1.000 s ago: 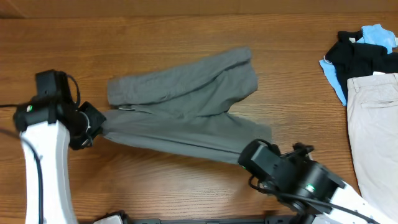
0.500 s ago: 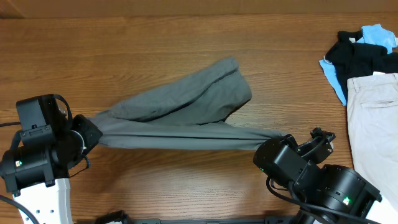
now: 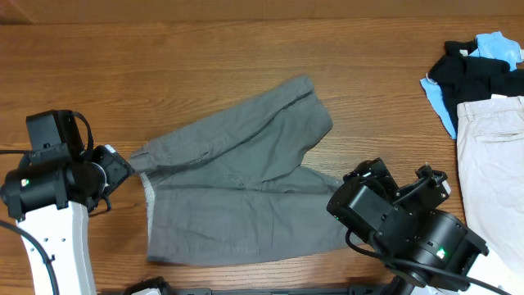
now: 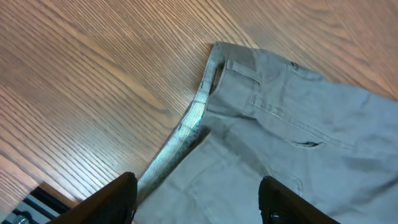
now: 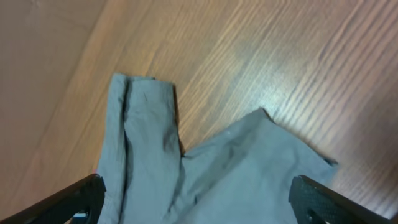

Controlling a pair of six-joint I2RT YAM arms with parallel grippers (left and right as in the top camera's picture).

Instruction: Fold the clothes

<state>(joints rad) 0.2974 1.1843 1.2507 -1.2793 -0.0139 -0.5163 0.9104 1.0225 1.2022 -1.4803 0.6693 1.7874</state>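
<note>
Legible text, labels, brands, numbers, signs: none in any of the three views
Grey trousers (image 3: pixel 237 197): no tag, print or brand mark can be read on the cloth
</note>
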